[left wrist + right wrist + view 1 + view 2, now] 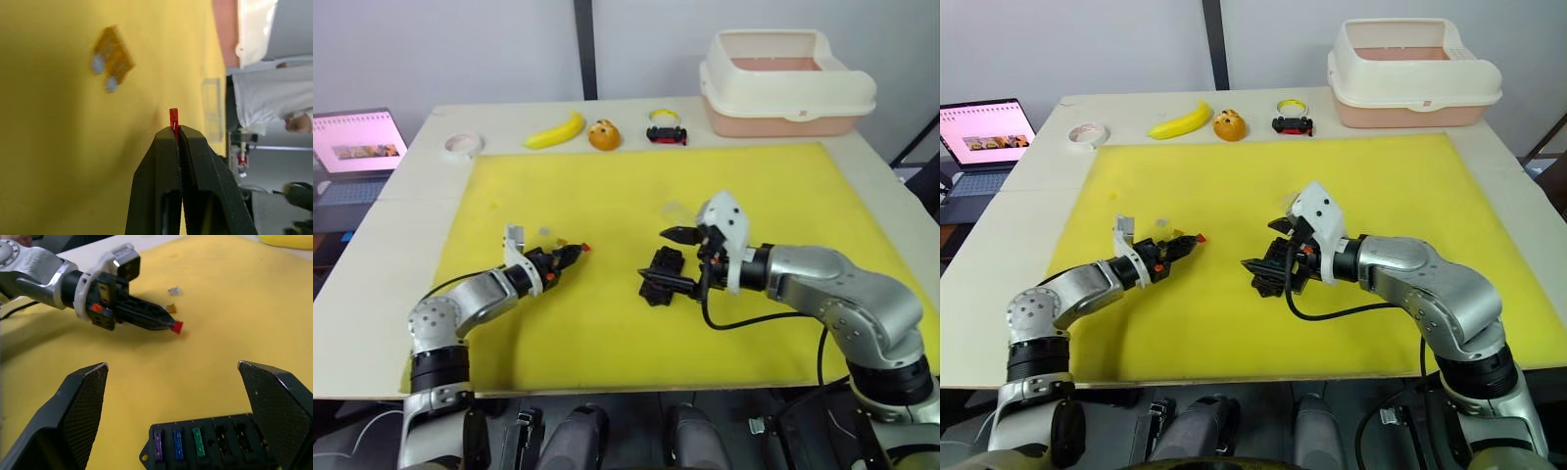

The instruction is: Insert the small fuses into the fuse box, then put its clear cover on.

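My left gripper (pixel 574 252) is shut on a small red fuse (pixel 584 248), held just above the yellow mat (pixel 607 333) and left of the fuse box (pixel 663 274). The black fuse box lies at mid-mat with purple, blue and green fuses (pixel 178 448) in its slots. My right gripper (pixel 674 260) is open, with one finger on either side of the box. A brown fuse (pixel 170 308) and a grey fuse (pixel 174 291) lie loose near the left gripper. The clear cover (pixel 212 105) rests on the mat behind the box.
Along the table's far edge stand a white tape roll (pixel 463 145), a banana (pixel 555 130), an orange toy (pixel 603 134), a black-and-red toy car (pixel 667 134) and a cream bin (pixel 786 83). A laptop (pixel 352 147) sits off the table's left.
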Action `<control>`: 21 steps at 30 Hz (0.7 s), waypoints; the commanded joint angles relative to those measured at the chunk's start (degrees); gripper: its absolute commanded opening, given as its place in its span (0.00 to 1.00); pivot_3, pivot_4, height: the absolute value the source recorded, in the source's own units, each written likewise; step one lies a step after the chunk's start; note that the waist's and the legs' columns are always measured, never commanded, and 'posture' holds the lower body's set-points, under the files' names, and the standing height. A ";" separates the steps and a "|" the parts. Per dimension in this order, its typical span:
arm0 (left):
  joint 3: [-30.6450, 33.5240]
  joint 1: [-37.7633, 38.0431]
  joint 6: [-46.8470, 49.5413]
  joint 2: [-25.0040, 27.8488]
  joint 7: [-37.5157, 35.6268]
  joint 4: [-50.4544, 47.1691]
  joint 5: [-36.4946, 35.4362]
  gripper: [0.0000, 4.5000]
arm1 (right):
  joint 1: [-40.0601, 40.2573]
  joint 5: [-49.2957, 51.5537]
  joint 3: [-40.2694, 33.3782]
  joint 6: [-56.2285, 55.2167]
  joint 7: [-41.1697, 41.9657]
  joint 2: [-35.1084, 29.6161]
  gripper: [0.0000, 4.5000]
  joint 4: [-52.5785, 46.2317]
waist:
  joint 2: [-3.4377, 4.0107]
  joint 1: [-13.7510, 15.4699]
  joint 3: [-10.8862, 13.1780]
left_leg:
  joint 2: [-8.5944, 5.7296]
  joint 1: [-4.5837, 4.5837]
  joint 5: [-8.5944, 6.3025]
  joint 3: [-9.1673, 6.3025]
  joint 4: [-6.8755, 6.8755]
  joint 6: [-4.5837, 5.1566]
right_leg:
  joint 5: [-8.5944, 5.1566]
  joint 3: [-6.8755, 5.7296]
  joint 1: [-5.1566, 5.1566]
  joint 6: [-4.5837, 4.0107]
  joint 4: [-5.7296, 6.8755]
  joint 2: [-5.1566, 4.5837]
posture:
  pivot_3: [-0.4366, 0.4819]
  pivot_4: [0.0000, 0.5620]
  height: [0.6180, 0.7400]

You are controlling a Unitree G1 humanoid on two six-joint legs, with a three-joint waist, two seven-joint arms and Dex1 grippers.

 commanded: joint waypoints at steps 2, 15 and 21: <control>1.95 -0.48 2.67 6.18 -1.74 -7.13 -11.14 0.01 | -1.17 11.80 -7.42 5.09 -7.31 6.90 1.00 -3.23 | -0.02 -0.86 0.01 | 0.01 -0.03 0.02 -0.06 -0.05 -0.04 | 0.00 0.00 -0.02 0.00 -0.01 0.01 | 0.48 0.27 1.00; -6.64 -1.81 -4.43 3.73 -2.39 -16.96 -22.55 0.01 | -4.82 43.46 -12.28 3.10 -41.87 23.20 1.00 6.63 | 0.00 -1.27 0.01 | -0.02 -0.03 0.03 -0.08 -0.10 -0.05 | 0.00 0.01 0.02 -0.03 -0.15 -0.01 | 0.48 0.27 1.00; -7.96 -3.11 -7.44 1.41 -2.31 -16.83 -22.55 0.01 | -3.90 50.49 -9.49 -2.04 -50.81 23.94 1.00 7.97 | 0.00 -2.17 0.01 | 0.01 -0.03 0.04 -0.07 -0.13 -0.06 | 0.00 0.01 0.00 -0.03 -0.15 0.03 | 0.48 0.27 1.00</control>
